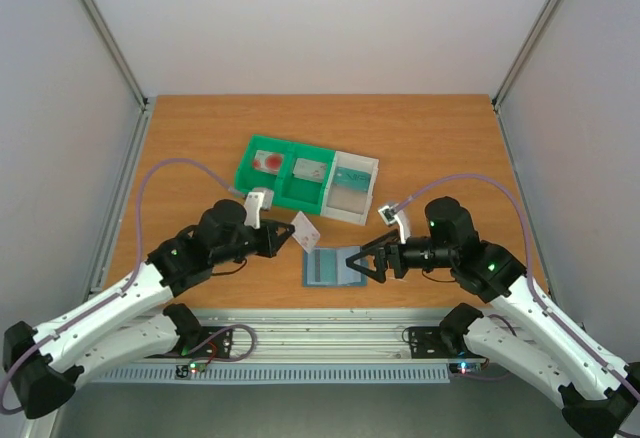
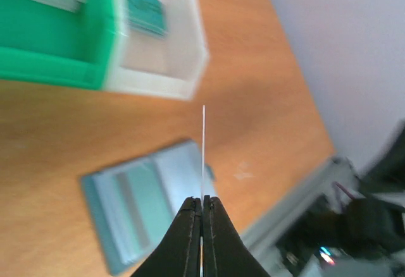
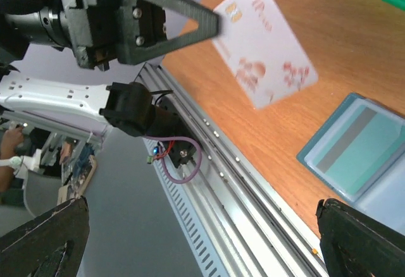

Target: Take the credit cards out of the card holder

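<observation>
Pinched shut in the left claw (image 2: pixel 202 204), a white credit card (image 3: pixel 266 55) with red marks hangs clear of the tabletop (image 1: pixel 200 148), seen edge-on from its own wrist. Below and just ahead of that claw, the card holder (image 1: pixel 328 267) lies open flat, grey and teal showing in its pocket. The right claw (image 1: pixel 352 265) is spread wide well above the holder's right edge, not touching it. Beyond both claws sits a green-and-white bin tray (image 1: pixel 300 201) holding more cards (image 1: pixel 311 169), stacked in its compartments.
</observation>
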`<control>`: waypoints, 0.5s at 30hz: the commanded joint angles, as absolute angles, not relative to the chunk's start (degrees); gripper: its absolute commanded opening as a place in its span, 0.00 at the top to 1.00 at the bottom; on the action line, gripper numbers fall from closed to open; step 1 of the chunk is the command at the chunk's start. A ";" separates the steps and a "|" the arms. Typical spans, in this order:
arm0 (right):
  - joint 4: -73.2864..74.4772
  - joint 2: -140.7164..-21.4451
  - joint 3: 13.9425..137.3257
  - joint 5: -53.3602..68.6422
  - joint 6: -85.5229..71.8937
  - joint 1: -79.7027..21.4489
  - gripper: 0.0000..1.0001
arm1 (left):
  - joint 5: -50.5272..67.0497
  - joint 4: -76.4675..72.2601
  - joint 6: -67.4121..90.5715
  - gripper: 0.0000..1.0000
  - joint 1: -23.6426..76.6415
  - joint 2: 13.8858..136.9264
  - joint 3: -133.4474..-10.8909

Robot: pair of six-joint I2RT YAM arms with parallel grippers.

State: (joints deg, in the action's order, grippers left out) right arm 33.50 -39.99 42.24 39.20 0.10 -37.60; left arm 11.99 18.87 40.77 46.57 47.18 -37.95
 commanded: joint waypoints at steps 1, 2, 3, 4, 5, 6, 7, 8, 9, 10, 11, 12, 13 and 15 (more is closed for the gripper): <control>33.19 -38.89 43.64 36.82 0.09 -37.49 0.02 | -8.63 23.85 38.43 1.00 46.14 49.99 -40.95; 33.04 -38.68 43.51 36.67 0.09 -37.40 0.02 | -11.02 23.04 37.89 1.00 45.91 51.00 -41.22; 32.55 -38.50 43.32 36.69 -1.67 -37.49 0.02 | -12.90 22.29 37.13 1.00 45.61 52.21 -41.72; 32.15 -38.45 43.11 36.91 -2.04 -37.50 0.02 | -14.25 21.34 36.79 1.00 45.26 53.46 -42.32; 31.75 -38.44 42.93 37.27 -2.24 -37.48 0.02 | -15.20 20.26 36.13 1.00 44.74 55.03 -43.04; 31.32 -38.48 42.80 37.49 -2.44 -37.48 0.01 | -16.03 19.33 35.26 1.00 44.17 56.59 -43.86; 31.07 -38.60 42.62 37.60 -2.54 -37.48 0.02 | -16.56 18.48 34.87 0.99 43.53 58.22 -44.81; 30.90 -38.66 42.47 37.63 -2.62 -37.45 0.02 | -16.75 17.44 34.33 1.00 42.92 59.92 -45.69; 30.79 -38.70 42.48 37.74 -2.70 -37.45 0.02 | -16.91 16.08 33.89 1.00 42.25 61.43 -46.31; 30.69 -38.75 42.48 37.79 -2.72 -37.49 0.02 | -17.26 14.87 33.22 1.00 41.52 63.13 -47.16; 30.68 -38.73 42.50 37.91 -2.65 -37.51 0.01 | -17.17 13.65 33.22 1.00 40.62 64.71 -47.79; 30.71 -38.74 42.54 38.04 -2.56 -37.53 0.02 | -16.62 12.25 33.56 1.00 39.77 66.23 -48.29; 30.72 -38.76 42.61 38.13 -2.41 -37.53 0.02 | -16.32 10.00 34.06 1.00 39.08 67.76 -48.80; 30.84 -38.52 42.70 38.07 -2.41 -37.47 0.02 | -16.03 6.32 34.80 1.00 38.26 71.00 -49.41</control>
